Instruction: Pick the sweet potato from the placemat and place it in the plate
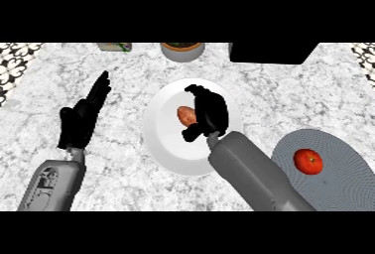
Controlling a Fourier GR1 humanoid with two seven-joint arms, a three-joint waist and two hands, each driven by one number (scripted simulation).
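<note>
The sweet potato (185, 115) lies in the white plate (167, 149), a little toward 12 o'clock from the plate's middle. It is a small, stubby oval of orange-brown, paler and pinker along its 9 o'clock flank, with its long axis running roughly from 12 to 6 o'clock. Its 3 o'clock side is hidden behind the right hand (211, 113), which is over the plate, seen from the back, directly against the potato on that side. Whether this hand grips the potato or only lies beside it cannot be told. The right forearm (253, 176) enters from 5 o'clock and covers the plate's rim there.

The plate sits near the middle of the marbled grey-white worktop (124, 186). At 4 o'clock from the plate, close to it, lies the round grey placemat (337, 183), partly under the right forearm; a red tomato (308, 161) rests on it.

The left hand (82, 119) shows at 9 o'clock from the plate, apart from it, open, with its fingers straight and pointing toward 1 o'clock; it holds nothing.

At 12 o'clock from the plate, near the far edge, stands a grey pot (181, 51) with brown contents. A black box (271, 52) is at 1 o'clock and a small package (116, 46) at 11 o'clock.
</note>
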